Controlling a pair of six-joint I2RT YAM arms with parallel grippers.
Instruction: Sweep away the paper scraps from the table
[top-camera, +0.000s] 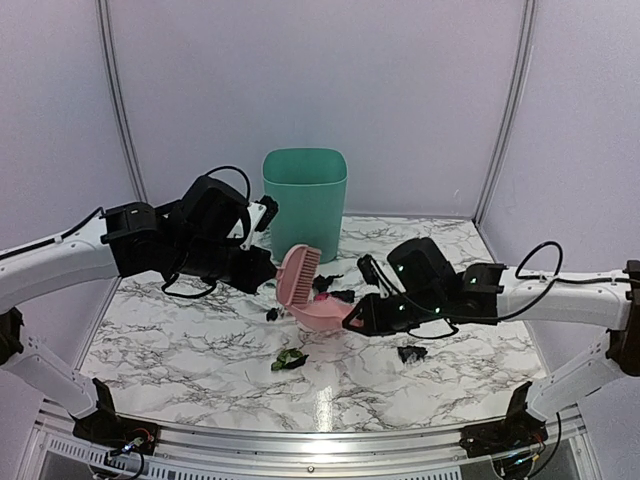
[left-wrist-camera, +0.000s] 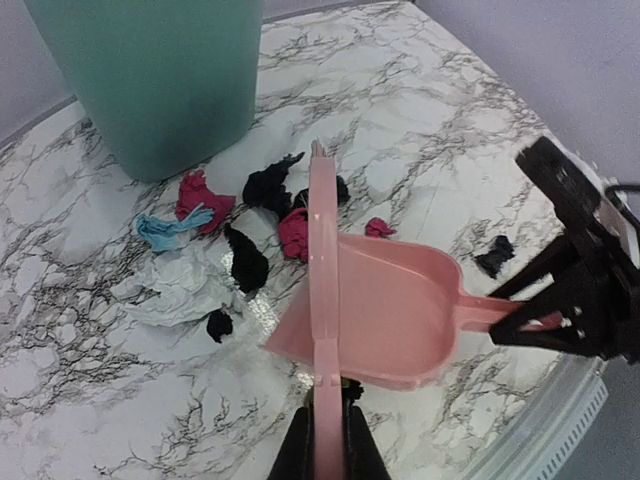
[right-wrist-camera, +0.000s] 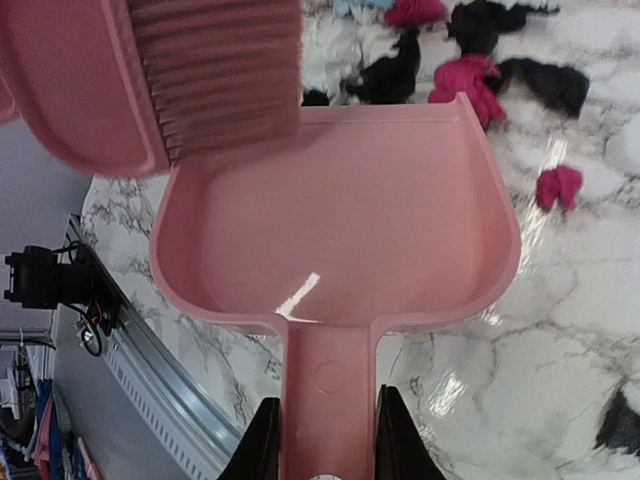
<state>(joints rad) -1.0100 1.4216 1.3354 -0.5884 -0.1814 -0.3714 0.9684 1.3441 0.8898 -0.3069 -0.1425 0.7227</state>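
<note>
Left wrist: left gripper (left-wrist-camera: 325, 425) jaws clamped on pink brush (left-wrist-camera: 322, 260) | right wrist: right gripper (right-wrist-camera: 328, 425) jaws pinching dustpan (right-wrist-camera: 330, 230) handle | paper scraps (right-wrist-camera: 465, 80) just beyond dustpan mouth

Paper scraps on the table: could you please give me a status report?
Left end effector shut on brush, right end effector shut on dustpan. Paper scraps loose on table, dustpan empty. Green bin behind the pile.
</note>
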